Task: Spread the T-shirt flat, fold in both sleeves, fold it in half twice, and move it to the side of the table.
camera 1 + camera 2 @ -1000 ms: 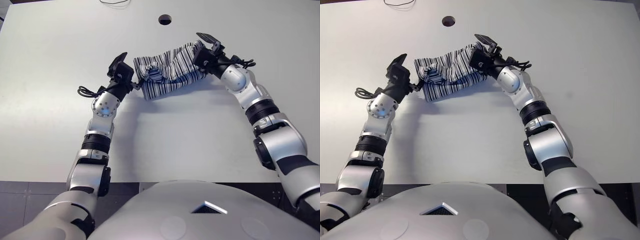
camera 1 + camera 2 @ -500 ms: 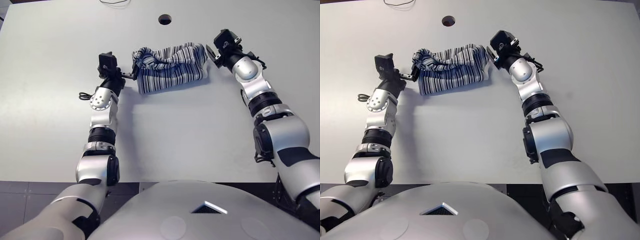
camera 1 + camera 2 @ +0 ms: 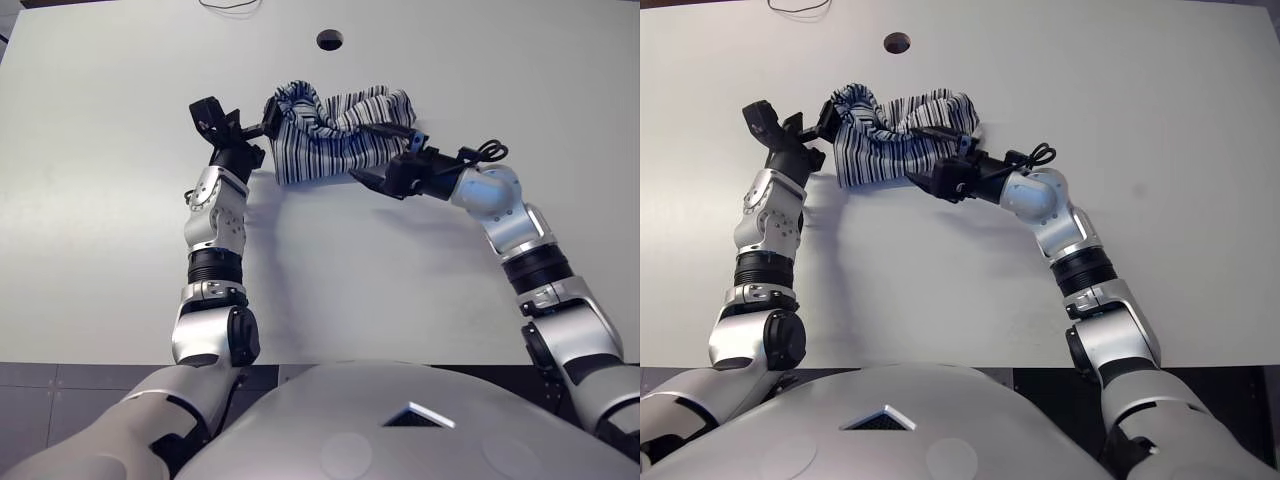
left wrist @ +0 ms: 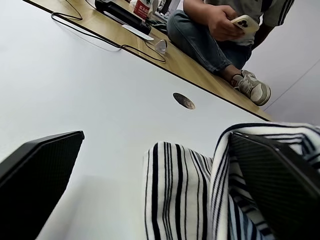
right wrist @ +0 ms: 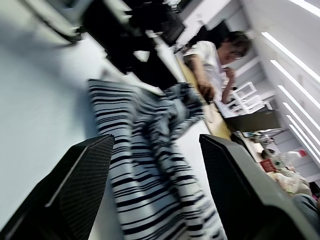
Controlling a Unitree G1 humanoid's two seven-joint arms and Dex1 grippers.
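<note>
Over the last half second the right arm has left the shirt's 3 o'clock end and swung round to its near side. The right gripper (image 3: pixel 368 152) now lies low at about 5 o'clock of the bundle and points toward 10 o'clock. Its two fingers are spread apart, one over the cloth's near edge and the other lower, close to the table (image 3: pixel 120 230). The left gripper (image 3: pixel 242 120) is at the shirt's 9 o'clock end as before, but it has tipped upward. Its fingers stand wide apart, and cloth drapes against the one on the shirt's side. The bundle itself has barely shifted.

The T-shirt (image 3: pixel 335 135) sits at 12 o'clock from the robot, on the far half of the white tabletop. It is a rumpled roll of black-and-white stripes running from 9 to 3 o'clock, not spread flat. Its 9 o'clock end is puffed into a higher knot of folds, while the near face is a smoother striped panel.

Farther out at 12 o'clock, well apart from the shirt, is a round dark hole (image 3: pixel 329 39) in the tabletop. A thin cable (image 3: pixel 228 5) loops at the far edge.
</note>
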